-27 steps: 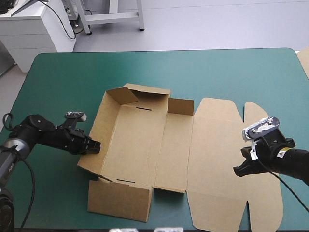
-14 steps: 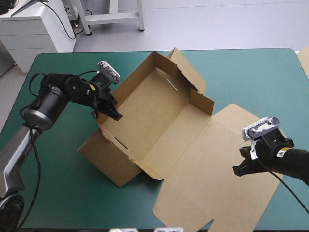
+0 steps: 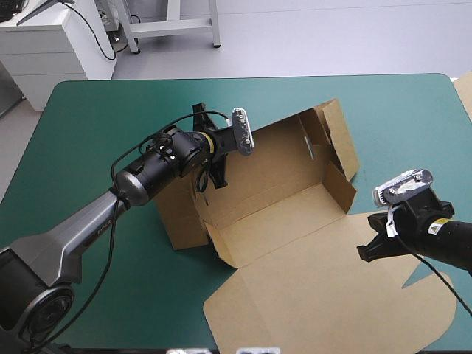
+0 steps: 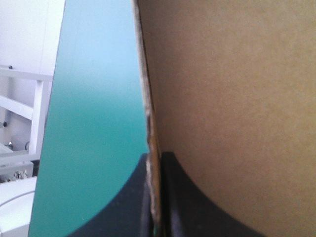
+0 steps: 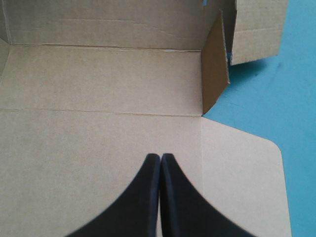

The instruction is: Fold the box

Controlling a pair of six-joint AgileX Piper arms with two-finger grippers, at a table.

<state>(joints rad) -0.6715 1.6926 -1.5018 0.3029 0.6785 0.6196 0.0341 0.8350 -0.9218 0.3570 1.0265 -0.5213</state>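
The brown box [image 3: 284,173] lies skewed across the middle of the table, an open tray with raised walls and its lid [image 3: 332,291] flat toward the near edge. My left gripper [image 3: 213,175] is shut on the top edge of the tray's far wall. In the left wrist view the board's edge [image 4: 148,123] runs between the black fingers [image 4: 180,202], with the box wall [image 4: 232,98] beside them. My right gripper [image 3: 366,255] is shut and holds nothing. It hovers over the lid panel [image 5: 74,163], pointing into the tray, with an end flap [image 5: 215,69] standing upright ahead.
Bare teal-green cover [image 3: 88,125] lies to the left and along the far side. A strip of more brown board [image 3: 465,92] shows at the table's right edge. The lid's rounded corner [image 3: 442,310] reaches toward the near right corner.
The left gripper swung toward the far right with the box wall in it, turning and dragging the whole box. The right gripper has hardly moved.
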